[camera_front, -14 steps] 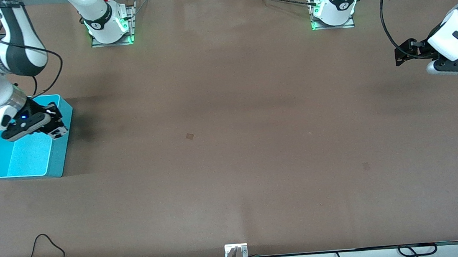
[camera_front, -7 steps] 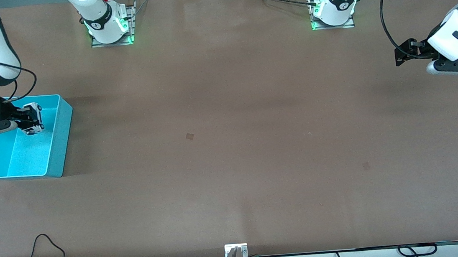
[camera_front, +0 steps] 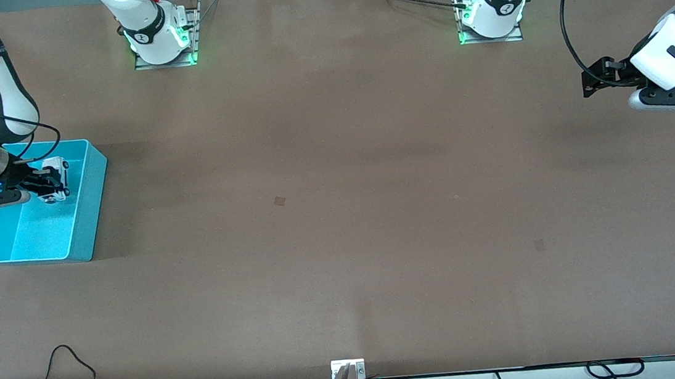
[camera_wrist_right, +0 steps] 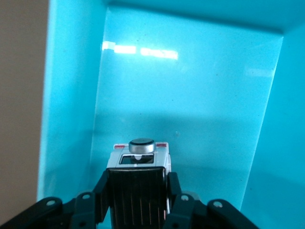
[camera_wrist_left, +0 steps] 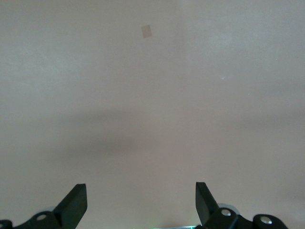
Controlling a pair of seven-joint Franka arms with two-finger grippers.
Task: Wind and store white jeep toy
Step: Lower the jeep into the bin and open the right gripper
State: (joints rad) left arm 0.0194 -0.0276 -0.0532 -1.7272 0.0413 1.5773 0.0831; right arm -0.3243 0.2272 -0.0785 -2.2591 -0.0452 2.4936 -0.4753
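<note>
My right gripper (camera_front: 51, 185) is shut on the white jeep toy (camera_front: 57, 177) and holds it over the open turquoise bin (camera_front: 90, 195) at the right arm's end of the table. In the right wrist view the jeep (camera_wrist_right: 138, 160) shows its black ribbed roof and a grey round knob, clamped between the two black fingers (camera_wrist_right: 97, 198), with the bin's floor (camera_wrist_right: 200, 109) under it. My left gripper (camera_front: 596, 75) waits open above the table at the left arm's end. Its fingers (camera_wrist_left: 74, 205) stand wide apart over bare table in the left wrist view.
The brown table (camera_front: 340, 214) carries a small dark patch (camera_front: 280, 200) near its middle. Cables (camera_front: 64, 377) hang over the table edge nearest the front camera, and both arm bases (camera_front: 162, 39) stand along the other long edge.
My right gripper carried the jeep from above the bin's inner wall to over the bin's interior, then shifted slightly. The left arm stayed still.
</note>
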